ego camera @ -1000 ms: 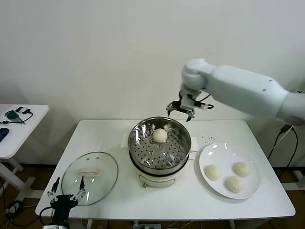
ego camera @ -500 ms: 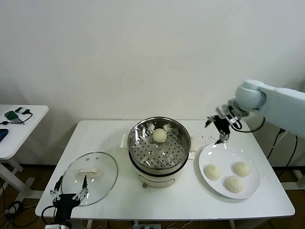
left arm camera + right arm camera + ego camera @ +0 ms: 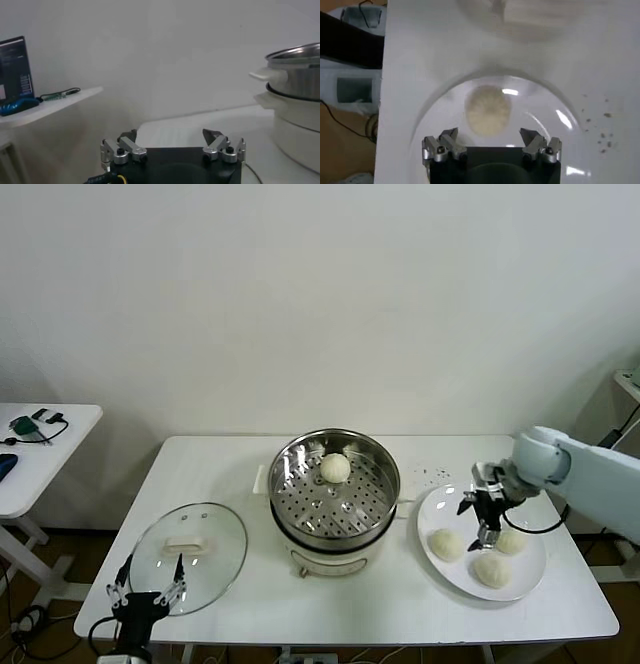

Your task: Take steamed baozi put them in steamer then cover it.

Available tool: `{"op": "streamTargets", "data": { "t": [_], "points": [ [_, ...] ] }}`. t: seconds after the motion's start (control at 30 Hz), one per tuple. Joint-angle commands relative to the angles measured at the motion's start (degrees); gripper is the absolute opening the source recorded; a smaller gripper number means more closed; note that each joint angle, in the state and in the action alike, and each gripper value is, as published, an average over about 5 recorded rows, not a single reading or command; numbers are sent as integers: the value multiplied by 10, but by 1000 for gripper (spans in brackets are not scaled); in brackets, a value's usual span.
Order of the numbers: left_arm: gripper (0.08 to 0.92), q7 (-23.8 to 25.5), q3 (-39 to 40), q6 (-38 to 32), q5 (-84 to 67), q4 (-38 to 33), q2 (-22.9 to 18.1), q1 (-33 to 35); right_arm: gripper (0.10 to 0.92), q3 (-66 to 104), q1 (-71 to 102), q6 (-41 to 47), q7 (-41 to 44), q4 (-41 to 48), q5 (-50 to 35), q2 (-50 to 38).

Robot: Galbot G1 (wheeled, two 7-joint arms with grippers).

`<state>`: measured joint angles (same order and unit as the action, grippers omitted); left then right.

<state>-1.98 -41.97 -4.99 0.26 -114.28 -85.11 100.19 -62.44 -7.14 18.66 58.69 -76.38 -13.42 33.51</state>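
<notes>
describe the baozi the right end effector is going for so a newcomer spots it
Start at the flat white plate right of the shiny steel steamer. Three cream-white pleated buns sit there; the target bun is the leftmost, nearest the steamer, just ahead of the open right end effector.

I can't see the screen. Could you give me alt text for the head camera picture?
A robot's right gripper, open, hangs over a white plate holding three baozi, at the right of a white table. One baozi already lies in the steel steamer at the centre. The glass cover lies at the left, near the open left gripper at the table's front edge.
</notes>
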Motion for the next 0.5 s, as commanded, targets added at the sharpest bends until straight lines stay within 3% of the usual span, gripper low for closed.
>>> {"op": "streamTargets", "data": {
  "t": [0.03,0.5],
  "points": [
    [823,-1,-2,-1,5,4,-2,3,823,59,80,16,-10,26,15,20],
    [823,-2,-4,-3,5,6,-1,6,787,70,88,13,-10,51,20,43]
  ]
}}
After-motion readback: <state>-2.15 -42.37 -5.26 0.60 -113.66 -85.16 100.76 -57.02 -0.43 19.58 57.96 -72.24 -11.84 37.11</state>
